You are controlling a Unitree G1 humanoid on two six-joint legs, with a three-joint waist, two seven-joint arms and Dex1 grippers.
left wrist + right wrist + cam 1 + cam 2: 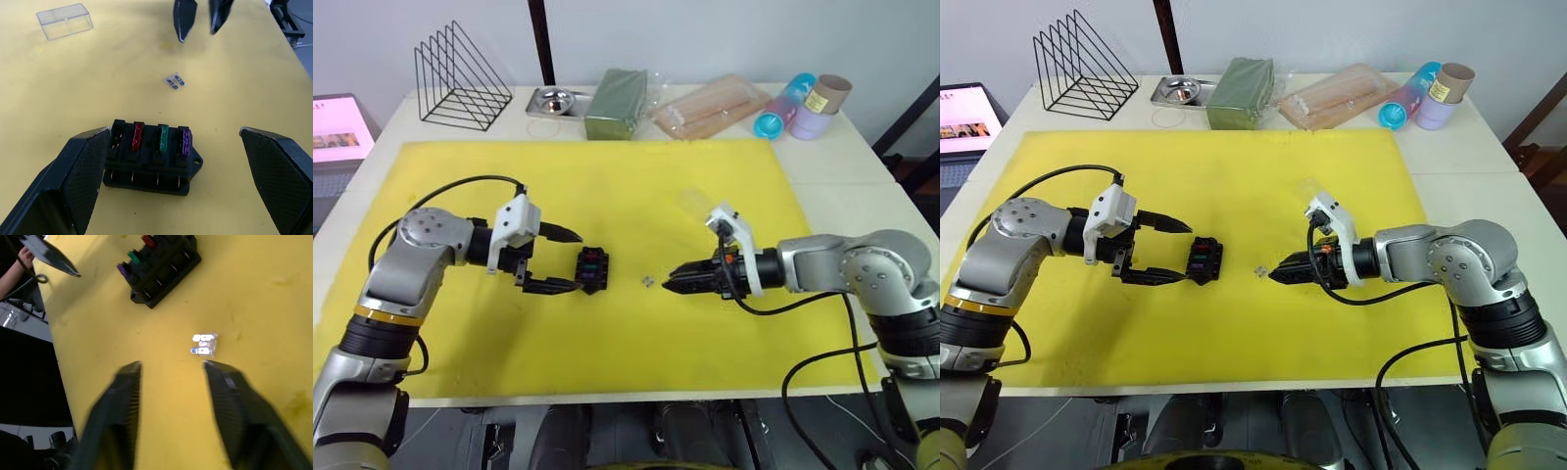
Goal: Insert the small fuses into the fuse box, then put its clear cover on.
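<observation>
Right gripper [171, 377] sits low over the yellow mat [607, 343], fingers apart, tips pointing toward the clear fuse [204, 344], which lies flat just ahead of them, not touched. Judged: the fuse is tiny, light and hard, probably slick plastic with thin metal legs; it could skid or flip if pinched off-centre, so the hold should be across the plastic body, legs left free for the slot. Right forearm runs nearly level with the mat, wrist reaching in toward the centre. Fuse box [151, 156] rests on the mat a little beyond the clear fuse, with red fuse [138, 136], green fuse [163, 138] and purple fuse [184, 141] seated; one end slot looks empty. Left gripper [551, 259] is spread wide on either side of the box, one finger touching or nearly touching its edge, arm bent at the elbow. The box is rigid and light, likely to slide unless braced. Clear cover [64, 20] lies farther back, well apart from the box.
</observation>
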